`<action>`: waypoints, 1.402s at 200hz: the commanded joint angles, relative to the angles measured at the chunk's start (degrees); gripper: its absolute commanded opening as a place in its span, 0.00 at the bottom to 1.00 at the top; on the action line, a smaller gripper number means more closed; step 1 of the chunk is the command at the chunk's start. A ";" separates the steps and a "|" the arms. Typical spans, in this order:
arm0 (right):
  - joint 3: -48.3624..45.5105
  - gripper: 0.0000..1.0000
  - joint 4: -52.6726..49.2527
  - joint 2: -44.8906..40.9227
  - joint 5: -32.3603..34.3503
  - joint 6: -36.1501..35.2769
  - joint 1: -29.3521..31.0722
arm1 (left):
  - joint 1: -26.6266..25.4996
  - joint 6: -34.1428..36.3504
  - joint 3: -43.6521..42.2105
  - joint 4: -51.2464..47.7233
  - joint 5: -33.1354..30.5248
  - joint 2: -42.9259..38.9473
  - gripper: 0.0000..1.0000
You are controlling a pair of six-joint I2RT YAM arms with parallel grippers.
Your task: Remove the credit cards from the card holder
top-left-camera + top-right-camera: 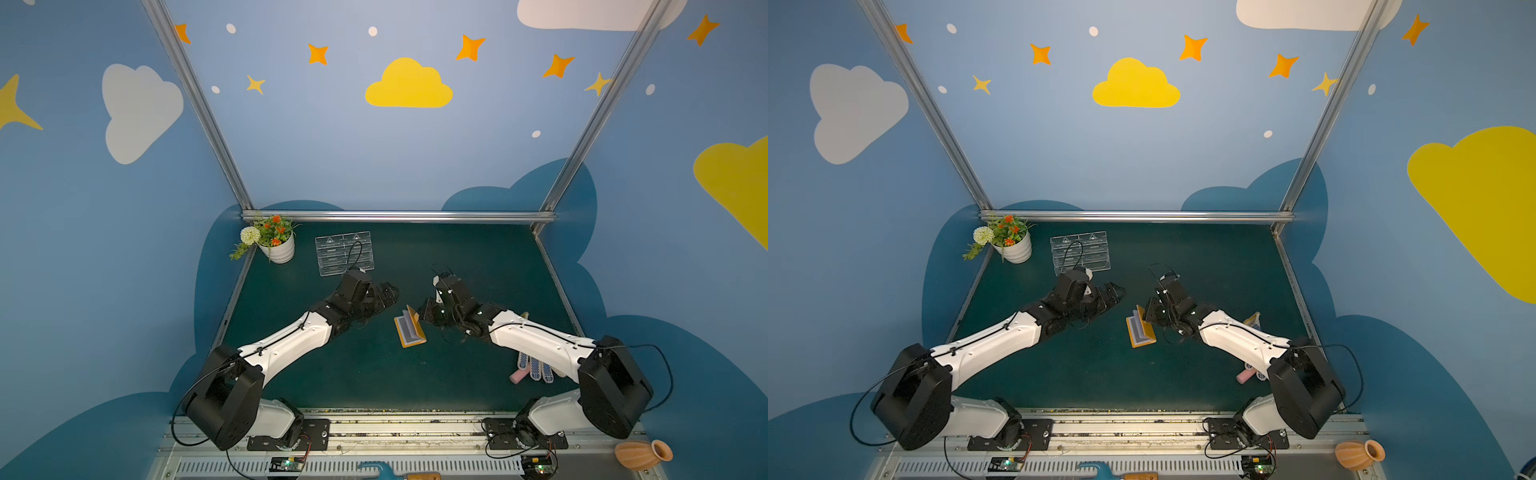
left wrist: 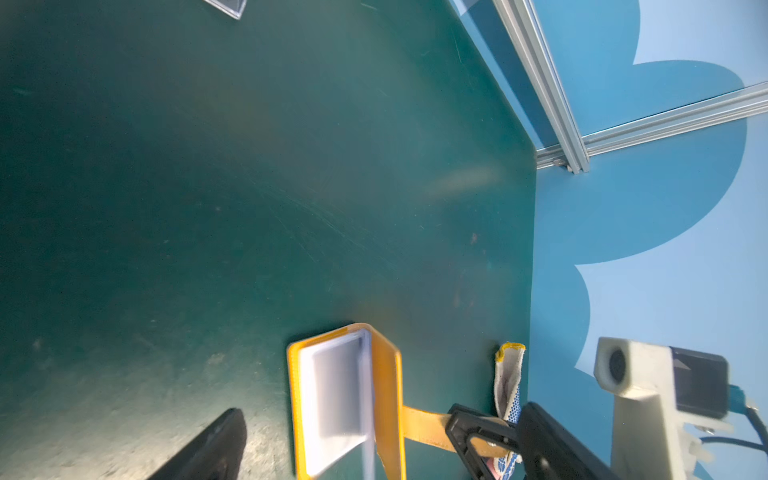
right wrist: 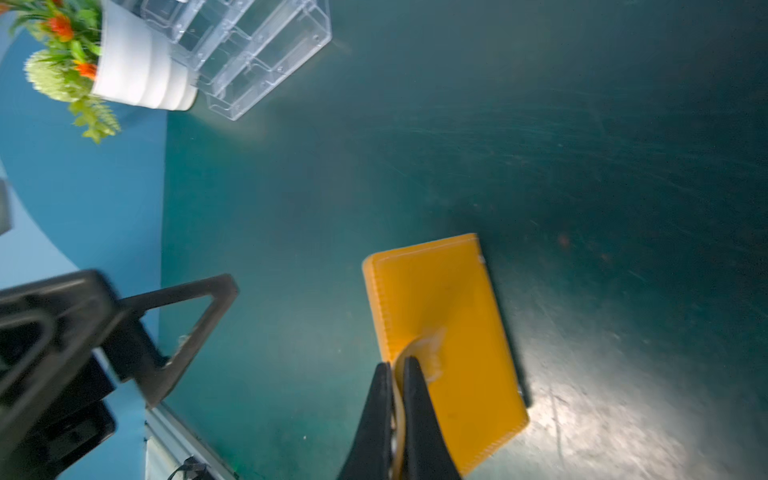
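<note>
On the green mat [image 1: 374, 374] the card holder [image 1: 409, 330] lies open, and everything turns on it. One orange cover lies flat on the mat with the clear sleeve pages [image 2: 336, 395] on top; the other cover stands up at an angle on the side nearest the right arm, seen in both top views [image 1: 1140, 330]. The right gripper [image 3: 397, 370] is right against that raised cover. Its two black fingers are pinched tight on the small orange tab [image 2: 424, 424] coming off the cover, and the tab curls up between them in the right wrist view.

The left gripper [image 1: 388, 291] hovers on the other side of the card holder, a little beyond it toward the back wall. It touches nothing, and its fingers [image 2: 216, 444] are spread wide apart. The sleeve pages show only pale and blurred, so I cannot tell whether the cards sit in them.

Farther behind the card holder, past the left gripper, stands a clear plastic rack [image 1: 344, 253], with a white flower pot [image 1: 278, 249] beside it. A dotted glove [image 2: 509, 374] lies beyond the right gripper, away from the card holder.
</note>
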 commanded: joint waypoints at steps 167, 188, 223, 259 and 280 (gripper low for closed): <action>-7.95 0.00 -7.61 1.94 1.67 -3.54 -11.71 | -1.55 -0.21 -7.21 7.50 10.53 7.55 0.88; -7.95 0.00 -7.33 2.92 0.81 -4.16 -12.31 | -1.51 -1.72 -8.67 11.98 12.43 10.24 0.84; -7.94 0.00 -6.98 4.94 0.33 -4.68 -12.90 | -1.45 -3.38 -9.78 18.65 14.10 14.57 0.71; -8.12 0.00 -6.56 6.07 0.05 -5.28 -13.50 | -1.31 -4.47 -9.93 23.64 15.63 18.80 0.63; -8.18 0.00 -6.43 6.60 -0.22 -5.58 -13.72 | -1.00 -4.98 -10.02 26.63 16.44 20.67 0.57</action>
